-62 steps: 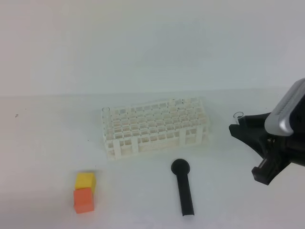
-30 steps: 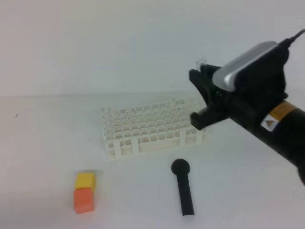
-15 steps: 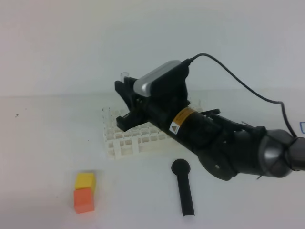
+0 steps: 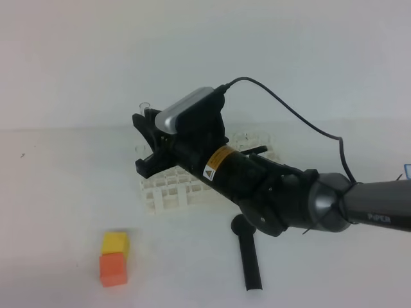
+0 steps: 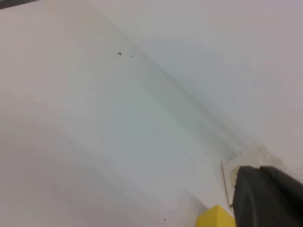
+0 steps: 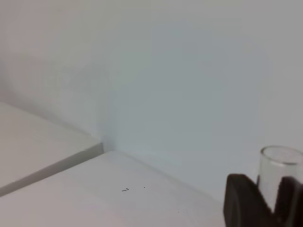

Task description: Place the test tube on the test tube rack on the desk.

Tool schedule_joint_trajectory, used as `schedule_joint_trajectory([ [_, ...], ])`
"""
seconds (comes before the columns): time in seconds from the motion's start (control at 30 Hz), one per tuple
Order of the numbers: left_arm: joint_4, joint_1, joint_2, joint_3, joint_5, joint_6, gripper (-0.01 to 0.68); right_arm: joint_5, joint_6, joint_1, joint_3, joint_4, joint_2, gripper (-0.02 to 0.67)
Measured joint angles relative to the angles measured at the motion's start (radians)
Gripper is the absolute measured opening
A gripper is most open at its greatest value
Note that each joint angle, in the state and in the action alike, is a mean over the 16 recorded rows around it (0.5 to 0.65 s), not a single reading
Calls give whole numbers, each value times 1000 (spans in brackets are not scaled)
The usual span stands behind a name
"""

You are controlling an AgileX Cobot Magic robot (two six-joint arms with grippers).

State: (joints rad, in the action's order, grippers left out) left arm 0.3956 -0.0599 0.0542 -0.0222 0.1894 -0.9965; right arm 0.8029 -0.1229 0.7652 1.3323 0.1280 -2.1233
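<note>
In the high view the black right gripper (image 4: 146, 138), left of centre, was clamped on the thin clear glass test tube (image 4: 146, 106), upright above the white plastic grid rack (image 4: 168, 188) on the plain white desk (image 4: 58, 192). Best bet: centre it over one square hole, lower slowly. Left wrist view: a black fingertip at lower right, presumably pinched closed. Right wrist view: smooth rimmed tube mouth between matte black fingers (image 6: 240, 199), lower right.

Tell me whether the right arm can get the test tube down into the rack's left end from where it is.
Probably yes: the right claw holds the test tube upright above the test tube rack, whose left-end holes look unblocked.
</note>
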Motion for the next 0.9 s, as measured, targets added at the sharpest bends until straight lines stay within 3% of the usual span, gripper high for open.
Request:
schedule_joint_trajectory([
  [0.9, 1, 0, 0, -2, 0, 0, -1, -2, 68, 0, 14, -2, -57, 149],
])
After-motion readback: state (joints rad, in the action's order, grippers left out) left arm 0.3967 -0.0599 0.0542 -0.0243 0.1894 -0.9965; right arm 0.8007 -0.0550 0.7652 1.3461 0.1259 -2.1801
